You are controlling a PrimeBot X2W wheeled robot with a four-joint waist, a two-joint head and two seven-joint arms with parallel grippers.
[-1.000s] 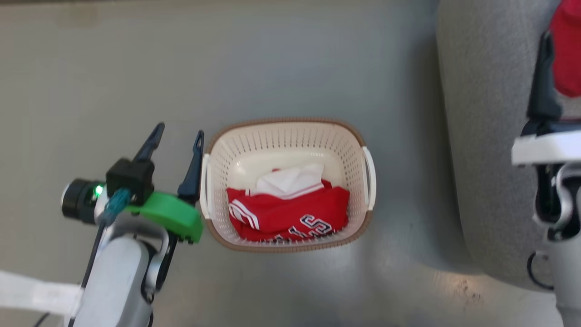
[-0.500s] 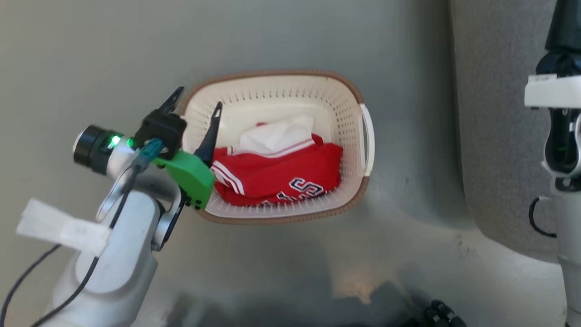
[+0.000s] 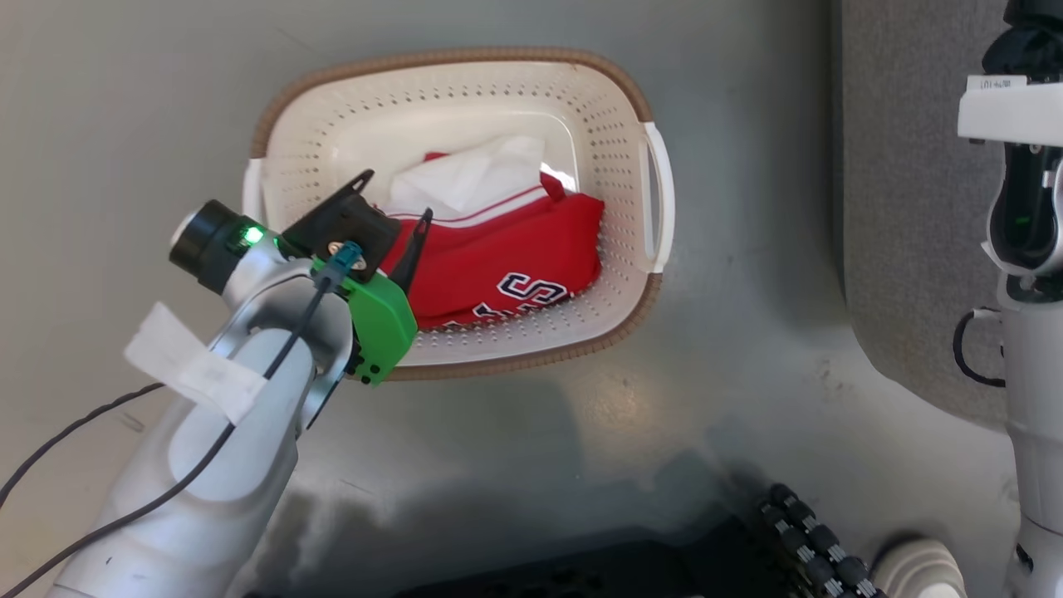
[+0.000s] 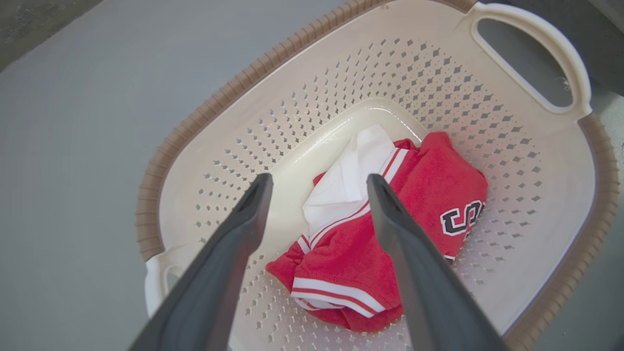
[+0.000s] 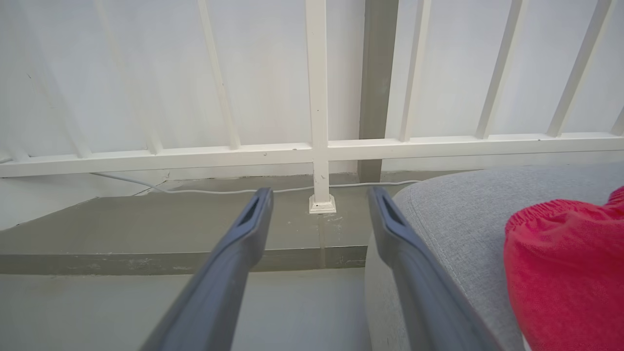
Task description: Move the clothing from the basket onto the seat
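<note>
The cream basket [image 3: 448,62] stands on the grey floor and holds the clothing [image 3: 515,249], a red jersey with white stripes and dark letters, a white fold showing at its far side. My left gripper [image 3: 394,199] hangs open over the basket's left half, just above the jersey's striped end. In the left wrist view the left gripper [image 4: 319,178] has its fingers spread either side of the white fold on the clothing [image 4: 360,243], apart from the cloth. My right gripper [image 5: 319,192] is open and holds nothing, beside the grey seat [image 5: 463,209], where a red garment [image 5: 565,263] lies.
The seat [image 3: 905,208] rises right of the basket, with a strip of floor between them. My right arm [image 3: 1021,249] stands along the right edge. My dark base [image 3: 581,573] lies below. A white railing [image 5: 317,97] and a floor cable run behind the seat.
The head camera has tipped down and the picture shifted. My left gripper has moved from outside the basket's left handle to over the jersey inside it, still open. The right gripper stays open.
</note>
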